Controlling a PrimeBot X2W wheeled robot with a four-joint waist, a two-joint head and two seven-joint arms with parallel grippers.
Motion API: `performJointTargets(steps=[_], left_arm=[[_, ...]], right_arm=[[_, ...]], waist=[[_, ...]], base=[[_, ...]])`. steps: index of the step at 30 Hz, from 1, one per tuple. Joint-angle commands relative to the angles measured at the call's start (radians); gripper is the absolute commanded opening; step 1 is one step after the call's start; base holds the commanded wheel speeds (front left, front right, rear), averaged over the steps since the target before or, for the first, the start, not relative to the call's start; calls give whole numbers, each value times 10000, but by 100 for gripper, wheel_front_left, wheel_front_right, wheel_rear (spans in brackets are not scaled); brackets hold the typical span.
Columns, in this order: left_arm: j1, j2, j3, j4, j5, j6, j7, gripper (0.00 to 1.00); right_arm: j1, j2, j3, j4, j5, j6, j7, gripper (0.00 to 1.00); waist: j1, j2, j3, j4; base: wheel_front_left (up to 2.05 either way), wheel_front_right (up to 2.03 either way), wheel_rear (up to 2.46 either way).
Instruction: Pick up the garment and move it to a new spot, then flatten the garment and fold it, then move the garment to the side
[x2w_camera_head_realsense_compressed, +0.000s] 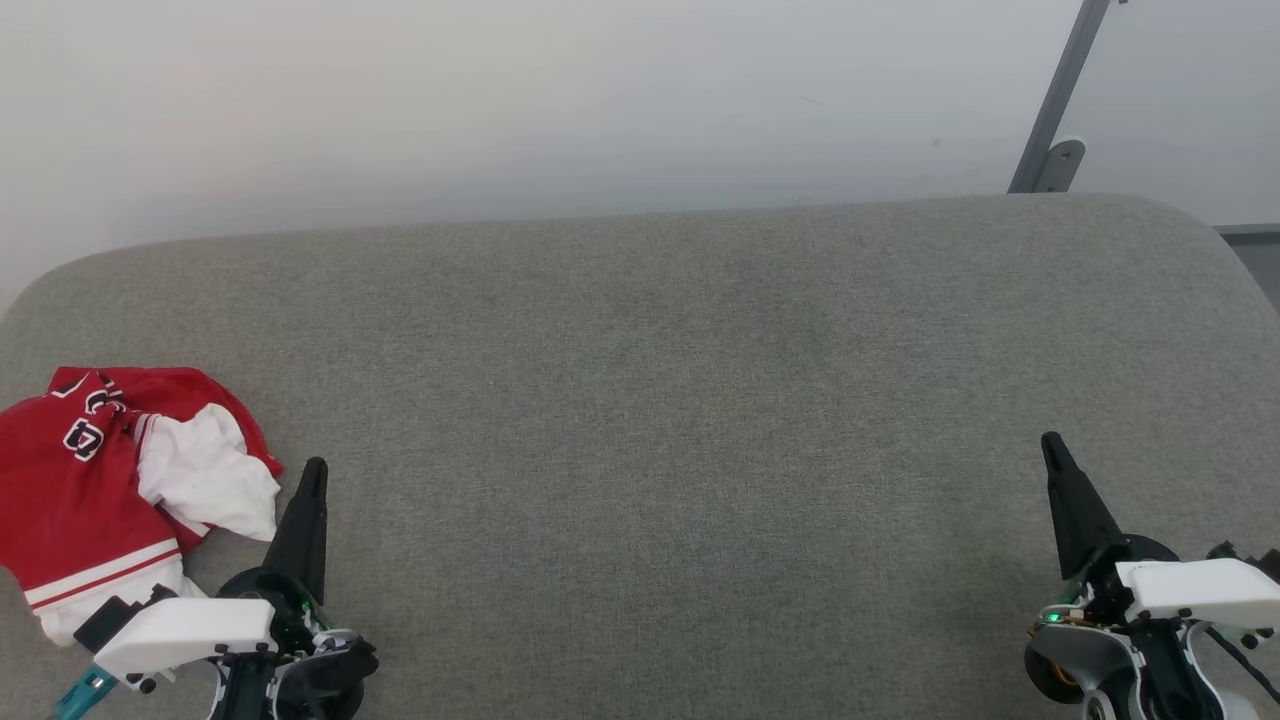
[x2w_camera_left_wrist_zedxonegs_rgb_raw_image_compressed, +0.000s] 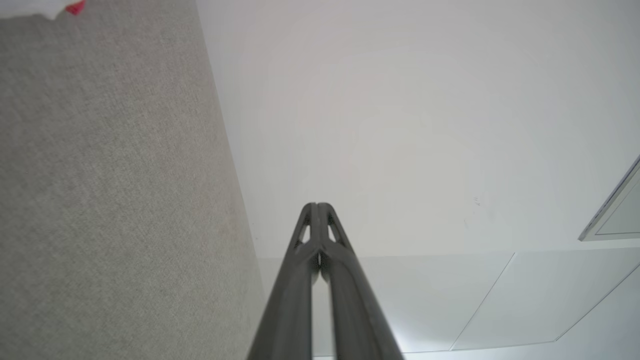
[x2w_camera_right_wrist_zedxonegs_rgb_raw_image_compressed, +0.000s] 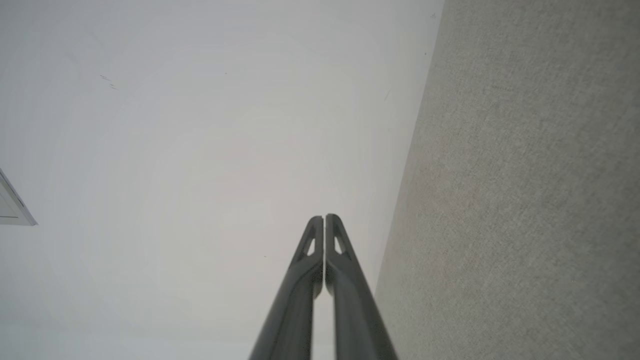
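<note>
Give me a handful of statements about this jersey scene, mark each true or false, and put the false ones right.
1. The garment lies crumpled at the left end of the grey fabric surface. True.
2. The left pincer grips the garment. False: its fingers are shut on nothing, with the tip beside the cloth.
3. The right pincer is wide open. False: its fingers are pressed together.
4. The right pincer is at the opposite side of the surface from the garment. True.
5. The garment is folded flat. False: it is bunched, with a white sleeve heaped on the red body.
</note>
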Motion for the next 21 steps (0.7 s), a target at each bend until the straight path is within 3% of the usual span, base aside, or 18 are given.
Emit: performJointTargets(steps=[1, 13, 14, 21], left_arm=[[-121, 18, -3, -36, -32, -59, 27, 0], [-121, 18, -2, -36, -32, -59, 27, 0], [17, -4, 1, 28, -1, 2, -3, 100], [359, -79, -95, 57, 48, 103, -155, 100]], right_arm=[[-42, 12, 1, -25, 42, -3, 20, 0], [-42, 12, 2, -25, 42, -3, 20, 0], [14, 2, 5, 30, -3, 0, -3, 100], [281, 20, 209, 207, -303, -2, -229, 100]], waist=[[0, 0, 0, 0], [0, 0, 0, 0], [0, 0, 0, 0], [0, 0, -5, -1]], base=[[0, 0, 0], [0, 0, 0], [0, 0, 0], [0, 0, 0]])
